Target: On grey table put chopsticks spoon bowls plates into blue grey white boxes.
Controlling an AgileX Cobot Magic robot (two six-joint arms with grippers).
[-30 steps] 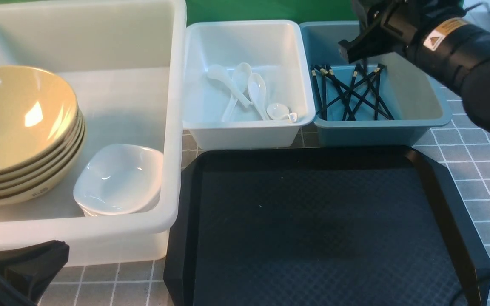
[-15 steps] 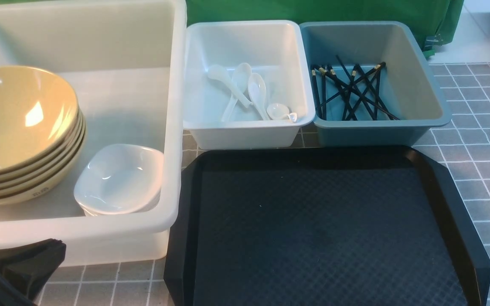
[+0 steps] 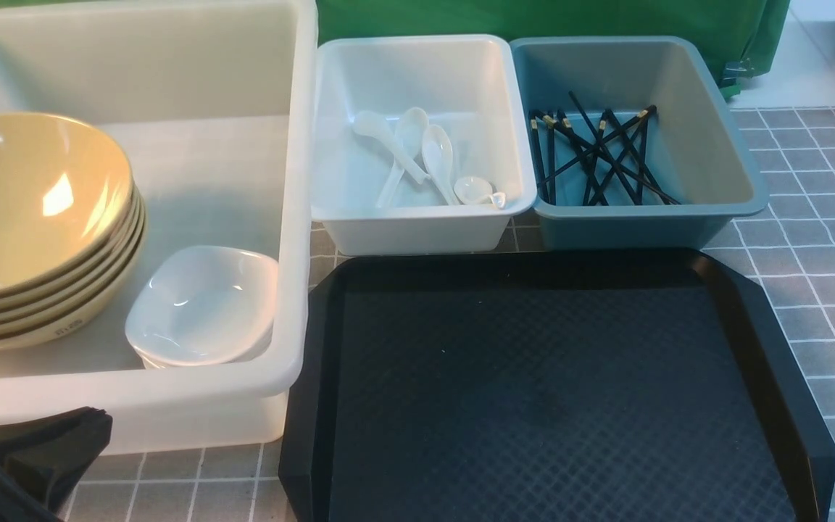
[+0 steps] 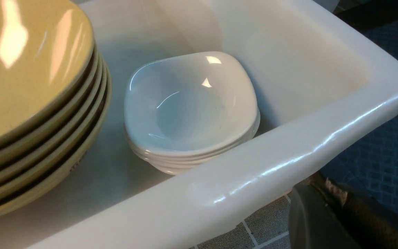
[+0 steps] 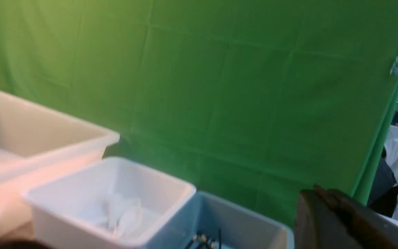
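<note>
On the grey table [image 3: 809, 239] stand three boxes. The big translucent one [image 3: 301, 217] holds a stack of yellowish bowls [image 3: 26, 188] and a stack of white plates [image 3: 204, 304], both also in the left wrist view: bowls [image 4: 29, 69], plates [image 4: 188, 103]. Several spoons [image 3: 435, 156] lie in the white box [image 3: 417, 232]. Several chopsticks [image 3: 599, 156] lie crossed in the blue-grey box [image 3: 620, 228]. My left gripper [image 3: 95, 428] rests shut and empty by the big box's near corner [image 4: 323, 185]. My right gripper [image 5: 318, 192] shows only in its wrist view, raised, shut and empty.
A black textured tray [image 3: 548, 391] with cut corners fills the near middle of the table, directly in front of the two smaller boxes. A green cloth [image 3: 533, 18] hangs behind the boxes. Tiled surface shows to the right of the tray.
The right arm, which hung over the blue-grey box a second ago, has pulled up out of the front view and its jaws have shut. The left arm has stayed put.
</note>
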